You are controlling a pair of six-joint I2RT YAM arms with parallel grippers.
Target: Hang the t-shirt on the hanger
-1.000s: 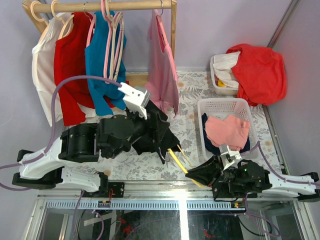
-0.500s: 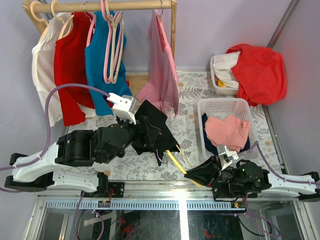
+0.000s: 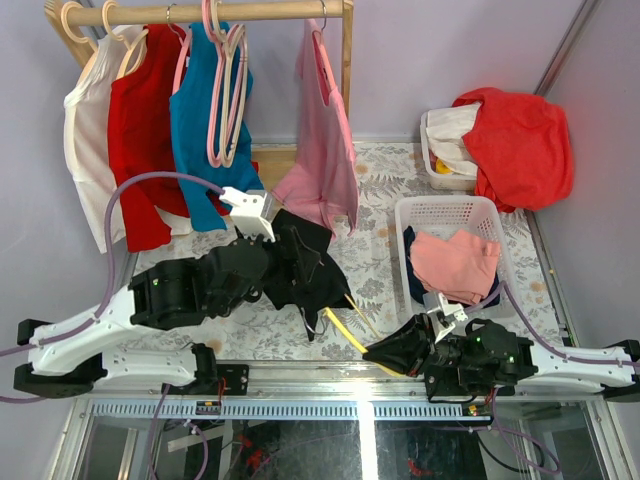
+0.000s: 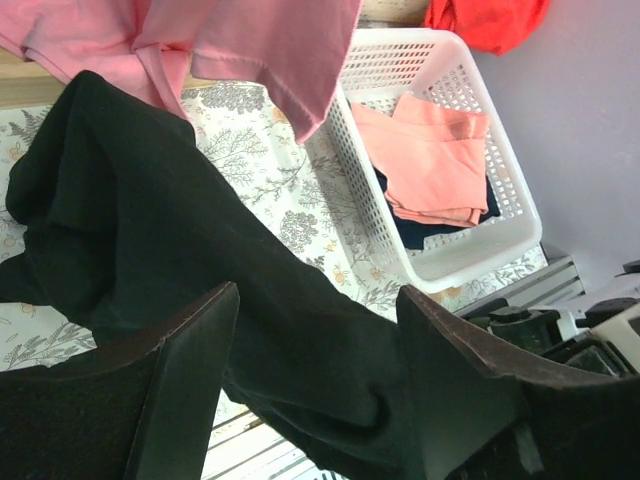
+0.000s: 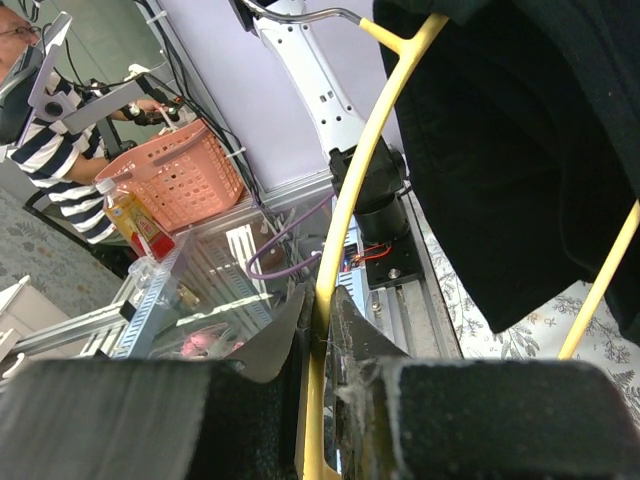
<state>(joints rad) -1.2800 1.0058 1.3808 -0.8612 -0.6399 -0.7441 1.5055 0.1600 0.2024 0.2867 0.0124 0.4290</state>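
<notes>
The black t-shirt (image 3: 308, 272) hangs bunched over the middle of the table, draped on the upper part of the thin yellow hanger (image 3: 347, 327). My left gripper (image 3: 277, 257) is at the shirt's left side. In the left wrist view its jaws (image 4: 315, 295) are open, with black t-shirt (image 4: 150, 220) cloth lying between them and table showing beside the left finger (image 4: 185, 370). My right gripper (image 3: 385, 352) is shut on the hanger's lower end. The right wrist view shows its jaws (image 5: 330, 320) pinching the yellow hanger (image 5: 345, 200), with the t-shirt (image 5: 520, 150) above.
A wooden rack rail (image 3: 200, 12) at the back carries a red garment (image 3: 140, 130), a teal shirt (image 3: 200, 115), pink hangers (image 3: 225, 90) and a pink shirt (image 3: 325, 130). A white basket (image 3: 445, 203) holds pink cloth (image 3: 455, 262). A red cloth (image 3: 515, 140) covers a far-right bin.
My left gripper's jaws have widened and the arm has dropped back to the left of the shirt. My right gripper has shifted a little left with the hanger.
</notes>
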